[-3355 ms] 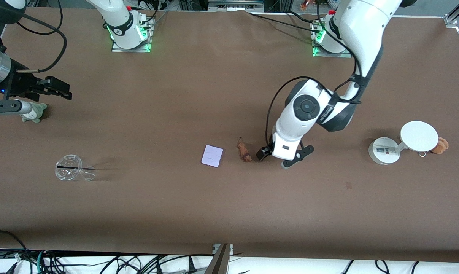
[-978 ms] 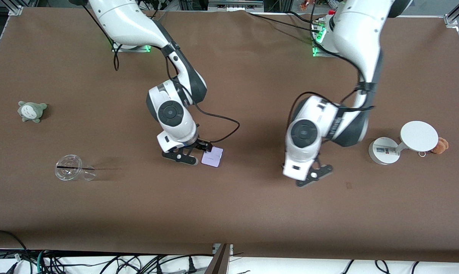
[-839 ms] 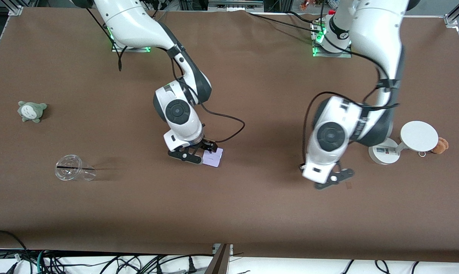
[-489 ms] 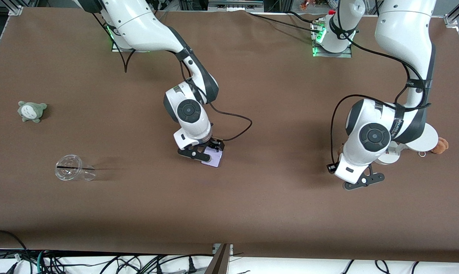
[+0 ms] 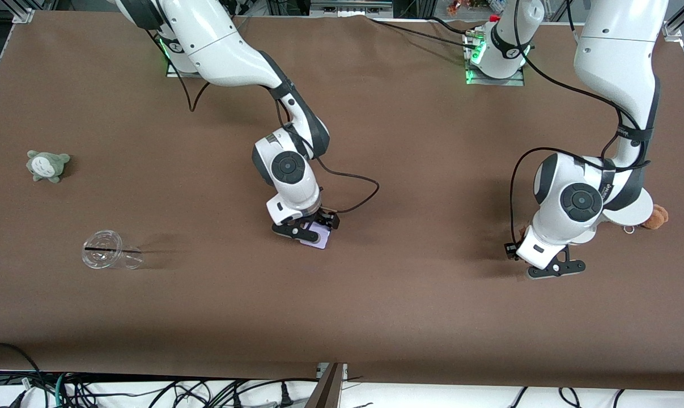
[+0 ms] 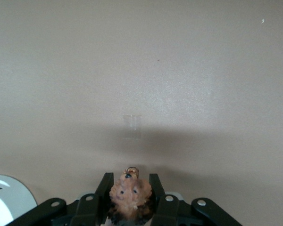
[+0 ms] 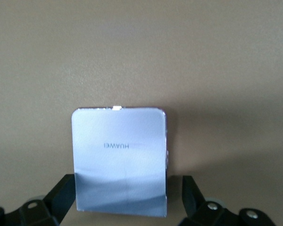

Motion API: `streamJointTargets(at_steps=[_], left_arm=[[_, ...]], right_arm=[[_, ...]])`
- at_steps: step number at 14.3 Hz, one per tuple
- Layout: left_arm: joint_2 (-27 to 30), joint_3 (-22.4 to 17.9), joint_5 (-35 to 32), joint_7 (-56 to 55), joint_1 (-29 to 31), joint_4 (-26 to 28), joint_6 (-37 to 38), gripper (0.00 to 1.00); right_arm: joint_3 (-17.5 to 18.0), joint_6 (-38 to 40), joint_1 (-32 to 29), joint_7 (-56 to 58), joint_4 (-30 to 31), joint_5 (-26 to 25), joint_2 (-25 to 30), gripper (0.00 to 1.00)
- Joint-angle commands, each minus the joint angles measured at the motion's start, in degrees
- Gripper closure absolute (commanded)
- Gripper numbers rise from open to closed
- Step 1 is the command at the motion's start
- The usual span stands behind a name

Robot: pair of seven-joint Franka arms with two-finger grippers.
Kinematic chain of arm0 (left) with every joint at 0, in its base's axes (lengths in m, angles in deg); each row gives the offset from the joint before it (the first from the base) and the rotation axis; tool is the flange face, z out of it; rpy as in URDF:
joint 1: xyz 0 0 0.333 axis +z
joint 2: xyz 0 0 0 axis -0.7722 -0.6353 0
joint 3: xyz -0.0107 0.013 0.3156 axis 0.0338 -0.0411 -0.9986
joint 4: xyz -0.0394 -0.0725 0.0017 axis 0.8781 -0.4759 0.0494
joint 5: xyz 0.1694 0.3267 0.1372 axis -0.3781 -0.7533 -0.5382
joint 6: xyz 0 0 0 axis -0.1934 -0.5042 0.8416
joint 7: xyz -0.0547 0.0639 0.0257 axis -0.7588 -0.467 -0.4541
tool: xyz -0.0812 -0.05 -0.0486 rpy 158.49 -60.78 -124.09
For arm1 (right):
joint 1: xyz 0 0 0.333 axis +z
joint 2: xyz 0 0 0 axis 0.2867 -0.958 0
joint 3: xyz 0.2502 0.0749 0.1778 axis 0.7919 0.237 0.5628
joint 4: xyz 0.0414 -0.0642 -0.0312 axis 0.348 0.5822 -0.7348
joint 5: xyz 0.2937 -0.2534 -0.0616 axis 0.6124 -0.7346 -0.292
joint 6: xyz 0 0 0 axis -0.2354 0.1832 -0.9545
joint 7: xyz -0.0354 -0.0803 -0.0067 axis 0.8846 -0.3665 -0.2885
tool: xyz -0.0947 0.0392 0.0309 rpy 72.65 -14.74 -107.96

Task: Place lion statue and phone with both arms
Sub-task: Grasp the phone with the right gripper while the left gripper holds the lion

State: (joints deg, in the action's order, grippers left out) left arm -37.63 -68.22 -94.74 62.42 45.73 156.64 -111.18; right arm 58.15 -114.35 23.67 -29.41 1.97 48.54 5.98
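Observation:
The lion statue [image 6: 129, 197], orange-brown with a darker mane, is pinched head-out in my left gripper [image 6: 129, 188], which is shut on it. That left gripper [image 5: 548, 267] hangs over bare table beside the white stand; the hand hides the lion in the front view. The phone [image 7: 119, 155], a pale lavender rectangle, lies flat mid-table [image 5: 320, 239]. Low over it sits my right gripper [image 5: 307, 229], open, one finger [image 7: 61, 193] on each side of the phone with a gap showing at only one edge.
A white two-disc stand [image 5: 631, 211] stands partly under the left arm, with a tan plush [image 5: 657, 217] beside it. Toward the right arm's end lie a clear plastic cup [image 5: 110, 256] on its side and a grey-green plush [image 5: 47, 165].
The left arm has carried the lion toward its own end of the table, up to the stand. The right gripper has slid over the phone and now straddles it.

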Motion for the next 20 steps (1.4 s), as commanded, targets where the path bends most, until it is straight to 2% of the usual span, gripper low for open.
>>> streamJointTargets(at_steps=[1, 4, 8, 9, 11, 12, 13, 14, 15, 18, 20], left_arm=[[-0.75, 0.73, -1.32, 1.39, 0.43, 0.94, -2.41, 0.91], [-1.62, 0.46, -1.50, 1.39, 0.52, 4.71, -9.24, 0.90], [-2.16, 0.37, -1.50, 1.39, 0.87, 4.90, -10.33, 0.86], [-2.16, 0.37, -1.50, 1.39, 0.87, 4.90, -10.24, 0.77], [-2.16, 0.37, -1.41, 1.39, 0.96, 4.64, -10.24, 0.17], [-2.07, 0.37, -1.41, 1.30, 0.96, 4.55, -10.15, 0.07], [-1.98, 0.37, -1.41, 1.39, 1.13, 4.46, -10.06, 0.00], [-1.72, 0.37, -1.41, 1.22, 1.14, 4.37, -9.98, 0.00], [-1.28, 0.37, -1.41, 1.13, 1.14, 4.28, -9.89, 0.00], [1.09, 0.37, -1.41, 1.13, 1.57, 4.20, -8.58, 0.00], [1.97, 0.37, -1.41, 1.04, 1.57, 3.76, -7.52, 0.00]], right_arm=[[-0.68, -0.42, 0.54, -0.39, -1.55, 0.34, -1.20, 0.00], [-0.68, -0.42, 0.54, -0.48, -2.60, -0.62, -2.52, 0.00], [-0.59, -0.51, 0.54, -0.39, -2.78, -0.62, -3.05, 0.00], [-0.68, -0.51, 0.54, -0.39, -2.78, -0.62, -3.23, 0.00], [-0.68, -0.86, 0.54, -0.31, -2.69, -0.80, -3.23, 0.00], [-0.68, -0.95, 0.54, 0.30, -2.69, -1.41, -3.23, 0.13], [-0.68, -0.95, 0.54, 1.53, -2.78, -2.20, -3.23, 0.44], [-0.68, -1.04, 0.45, 2.06, -2.78, -2.29, -3.23, 0.61], [-0.77, -0.95, 0.36, 2.50, -2.78, -2.38, -3.05, 0.70], [-1.47, 0.19, -1.74, 8.10, -2.95, -2.38, -0.87, 0.73], [-1.56, 3.86, -6.12, 16.70, -3.04, -2.12, 0.89, 0.73]])
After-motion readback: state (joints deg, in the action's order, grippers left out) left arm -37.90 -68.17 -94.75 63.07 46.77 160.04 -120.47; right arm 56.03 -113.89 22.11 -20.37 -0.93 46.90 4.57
